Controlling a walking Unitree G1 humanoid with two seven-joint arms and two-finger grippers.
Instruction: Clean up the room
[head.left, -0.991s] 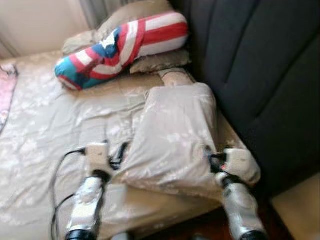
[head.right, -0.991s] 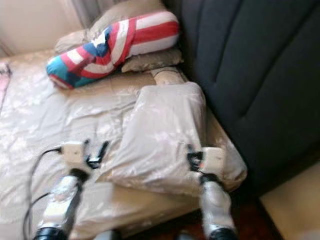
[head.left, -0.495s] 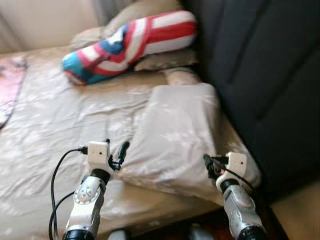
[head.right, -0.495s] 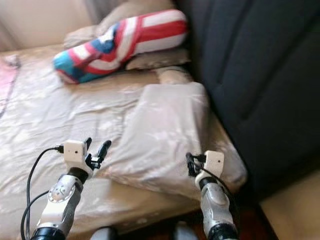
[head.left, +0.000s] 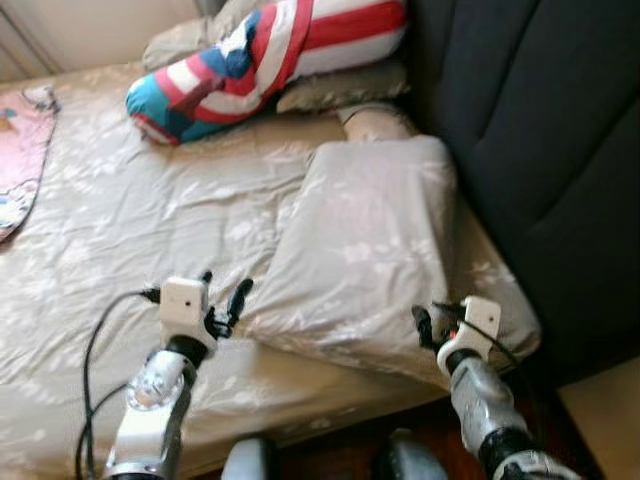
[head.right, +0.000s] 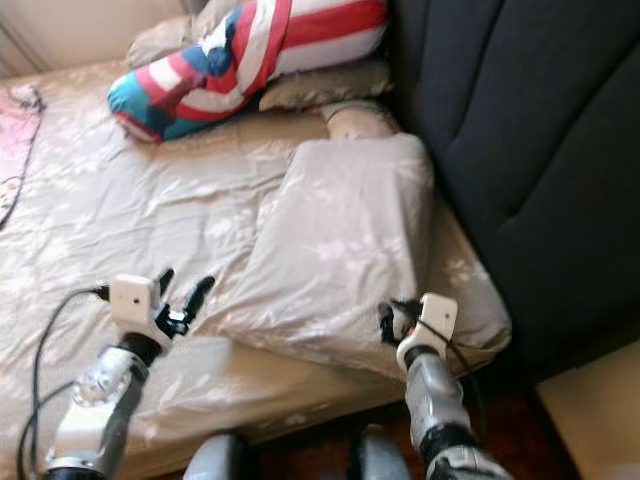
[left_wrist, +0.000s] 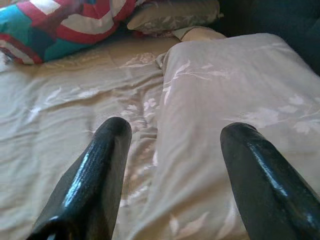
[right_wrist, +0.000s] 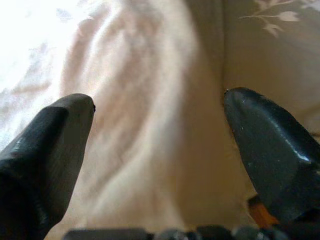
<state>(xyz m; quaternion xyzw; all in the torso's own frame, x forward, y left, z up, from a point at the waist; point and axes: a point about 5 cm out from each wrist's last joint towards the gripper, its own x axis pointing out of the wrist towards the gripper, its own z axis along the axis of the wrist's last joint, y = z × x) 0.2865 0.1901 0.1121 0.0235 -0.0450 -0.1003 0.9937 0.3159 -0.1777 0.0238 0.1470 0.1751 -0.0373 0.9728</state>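
Note:
A folded beige floral blanket (head.left: 365, 250) lies on the right side of the bed, beside the dark padded headboard (head.left: 540, 150). My left gripper (head.left: 225, 295) is open at the blanket's near left corner, just off its edge. In the left wrist view its fingers (left_wrist: 102, 165) frame the blanket's fold (left_wrist: 225, 100). My right gripper (head.left: 425, 322) is open at the blanket's near right corner. Its fingers (right_wrist: 260, 135) straddle a ridge of beige cloth (right_wrist: 150, 125) in the right wrist view. A red, white and blue striped pillow (head.left: 260, 50) lies at the head of the bed.
The beige floral sheet (head.left: 120, 220) covers the mattress to the left. A pink cloth (head.left: 20, 160) lies at the far left edge. Beige pillows (head.left: 340, 90) sit under the striped one. Dark floor (head.left: 330, 450) and my feet lie below the bed's edge.
The camera has moved, so the whole picture has shifted. Both grippers stay open at the blanket's near edge, and the blanket lies as before.

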